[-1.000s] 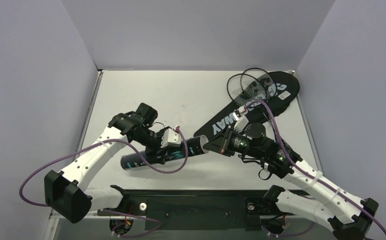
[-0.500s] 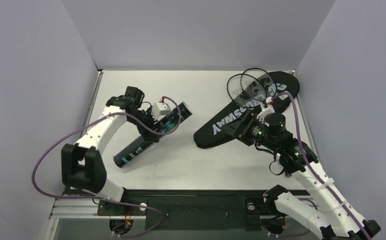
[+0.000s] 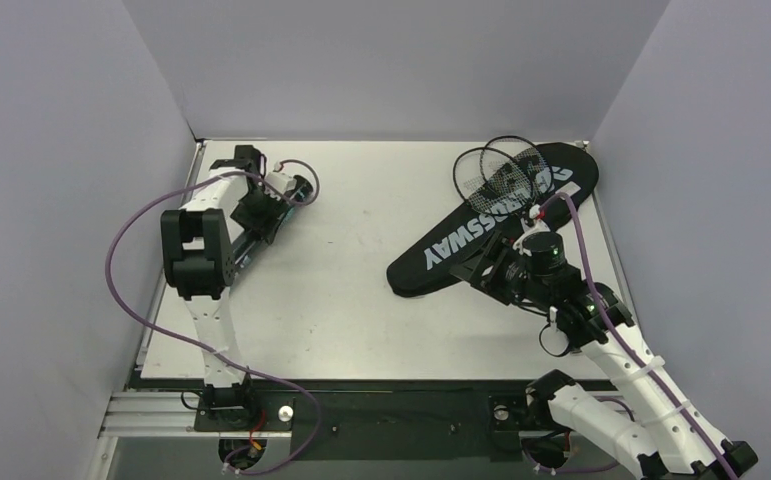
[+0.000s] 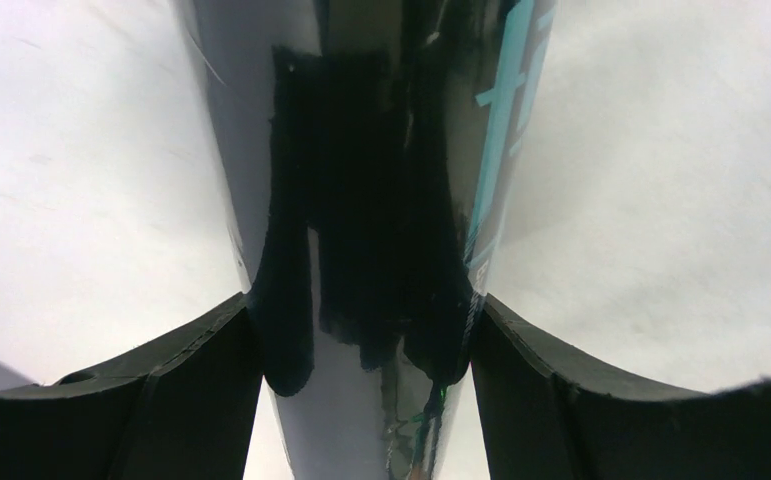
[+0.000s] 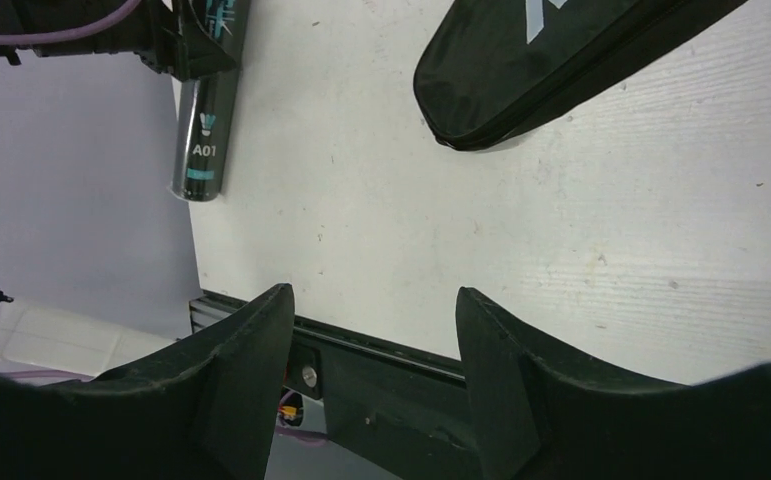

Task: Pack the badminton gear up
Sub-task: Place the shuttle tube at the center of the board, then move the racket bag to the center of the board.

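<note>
Left tool point(image 4: 366, 300): clamped on the tube point(image 4: 391, 180), a finger point(image 4: 211, 390) tight on each side, no gap I can see.
Right tool point(image 5: 369, 300): fingers apart, nothing btwn them. It hangs over bare counter point(image 5: 611, 260) near the narrow end of the bag point(image 5: 541, 70).
Tube pos.: far-left part of the counter, close to the left wall and well apart from the bag. On the right wrist cam the end marked "A01" is the free one, pointing to the near side.
Tube axis: diagonal, near-left to far-right, approx. parallel to the bag.
Bag axis: narrow end toward mid-counter, wide end in the far-right corner.
Rackets point(image 3: 501, 170): two heads overlapping on the bag's wide end. I can't tell whether the handles are inside.
Key relation: the tube lies left of the bag w/ bare counter btwn. My left arm holds it; my right arm is the nearer one to the bag.
My read: the tube is being set down at the counter's left side, away from the bag, w/ the right tool free to steady the bag.
Unknown: whether the bag is open.
</note>
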{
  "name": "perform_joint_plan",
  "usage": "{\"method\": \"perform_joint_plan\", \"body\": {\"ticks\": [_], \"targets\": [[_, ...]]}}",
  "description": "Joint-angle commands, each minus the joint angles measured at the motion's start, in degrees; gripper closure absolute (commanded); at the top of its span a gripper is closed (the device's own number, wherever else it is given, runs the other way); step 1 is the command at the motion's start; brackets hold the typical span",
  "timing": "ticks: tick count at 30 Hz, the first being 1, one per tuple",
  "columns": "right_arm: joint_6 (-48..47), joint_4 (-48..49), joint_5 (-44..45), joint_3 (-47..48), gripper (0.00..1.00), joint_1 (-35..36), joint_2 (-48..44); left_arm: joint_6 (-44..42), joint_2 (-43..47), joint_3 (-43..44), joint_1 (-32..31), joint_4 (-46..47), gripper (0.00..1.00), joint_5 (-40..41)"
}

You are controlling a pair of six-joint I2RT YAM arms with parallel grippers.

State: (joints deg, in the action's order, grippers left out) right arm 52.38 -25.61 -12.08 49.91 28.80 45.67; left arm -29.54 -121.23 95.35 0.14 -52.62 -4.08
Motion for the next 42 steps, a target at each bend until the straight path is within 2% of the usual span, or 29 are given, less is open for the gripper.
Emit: {"method": "perform_joint_plan", "body": {"ticks": [1, 7, 8, 9, 11, 12, 13, 14, 15, 17, 18, 23, 29, 30, 31, 34, 37, 40, 42], "targets": [[-0.9, -1.6, 2.2, -1.6, 0.44, -0.4, 0.0, 0.7, -6.4, 8.4, -0.4, 5.9, 0.74, 11.7], [-0.7, -1.7, 3.2, -2.9, 0.44, -0.5, 0.6, 1.6, -10.3, 12.6, 1.0, 9.9, 0.64, 17.3], [-0.8, -2.0, 3.6, -2.8, 0.39, -0.6, 0.7, 1.7, -10.3, 12.4, 1.2, 10.6, 0.59, 17.7], [-1.0, -2.2, 3.8, -2.7, 0.38, -0.6, 0.8, 1.7, -10.0, 12.1, 1.2, 11.0, 0.57, 18.0], [-1.5, -2.9, 4.7, -2.3, 0.37, -0.6, 1.4, 1.9, -9.0, 11.0, 1.3, 11.5, 0.47, 17.8], [-1.7, -3.4, 5.1, -2.1, 0.33, -0.7, 1.7, 2.0, -8.3, 9.6, 1.3, 12.1, 0.41, 17.2], [-2.0, -3.9, 5.4, -2.0, 0.27, -0.8, 2.1, 2.0, -6.8, 8.8, 1.3, 12.2, 0.4, 16.6], [-2.2, -4.1, 6.0, -1.7, 0.24, -0.9, 2.8, 1.9, -6.0, 7.6, 1.3, 12.0, 0.29, 15.1], [-2.4, -4.4, 6.1, -1.6, 0.23, -1.6, 3.2, 1.9, -4.3, 7.1, 1.3, 11.8, 0.27, 14.3], [-2.7, -5.0, 5.4, -1.1, 0.22, -3.4, 4.7, 2.4, -1.5, 6.2, 1.2, 10.4, 0.24, 11.3], [-3.0, -5.0, 4.5, -0.8, 0.22, -4.2, 5.8, 2.6, -0.6, 5.9, 1.1, 8.9, 0.15, 8.7], [-5.4, -5.8, 3.0, 2.5, 0.21, -10.8, 10.0, 4.0, 9.3, 4.2, 0.4, 4.4, 0.11, -0.3], [-9.4, -9.2, 9.1, 8.2, 0.21, -16.6, 16.5, 8.2, 19.6, 4.5, -2.9, 2.5, 0.1, -10.2], [-10.6, -9.8, 10.3, 9.0, 0.21, -17.8, 18.3, 10.1, 20.8, 4.7, -4.0, 2.1, 0.1, -12.3], [-11.2, -11.0, 12.7, 10.5, 0.16, -18.6, 19.3, 10.9, 21.2, 4.3, -5.0, 1.6, 0.1, -16.1], [-14.0, -12.8, 17.6, 13.0, 0.13, -22.4, 24.5, 12.7, 23.1, -0.3, -16.3, 4.4, 0.09, -16.9], [-15.1, -12.7, 19.4, 13.3, 0.13, -24.2, 27.1, 12.4, 23.0, -9.8, -29.3, 14.9, 0.09, -14.8], [-15.3, -12.6, 21.9, 13.2, 0.13, -25.7, 27.9, 12.4, 16.6, -10.4, -36.1, 19.5, 0.09, -15.4], [-15.3, -12.4, 23.3, 14.1, 0.14, -27.6, 28.6, 12.8, 10.8, -6.1, -39.3, 19.7, 0.09, -16.3]]}}
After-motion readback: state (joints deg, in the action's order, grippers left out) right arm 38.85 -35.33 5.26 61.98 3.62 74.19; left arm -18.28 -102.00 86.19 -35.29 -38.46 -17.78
